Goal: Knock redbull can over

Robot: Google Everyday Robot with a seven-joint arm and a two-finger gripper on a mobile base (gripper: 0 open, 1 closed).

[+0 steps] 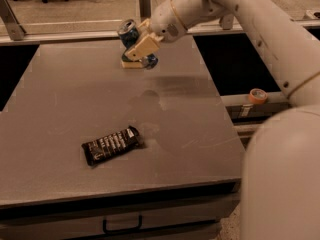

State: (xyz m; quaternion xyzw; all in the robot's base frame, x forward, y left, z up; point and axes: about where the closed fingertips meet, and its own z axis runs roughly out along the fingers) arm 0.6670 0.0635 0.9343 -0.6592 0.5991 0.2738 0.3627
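The redbull can [129, 32] is blue and silver and is held tilted in my gripper above the far edge of the grey table [65, 99]. Its silver top leans up and to the left, and its base [150, 61] is down to the right. My gripper [141, 47] is right against the can's middle, in front of it, and hides part of it. The pale arm reaches in from the upper right. A strip of the sponge [130, 64] shows just under the gripper.
A flat black snack-bar wrapper [112, 144] lies on the table's near middle. An orange tape roll [257, 95] sits on a shelf off the table's right side. My arm's bulk [285, 174] fills the lower right. A rail runs behind the table.
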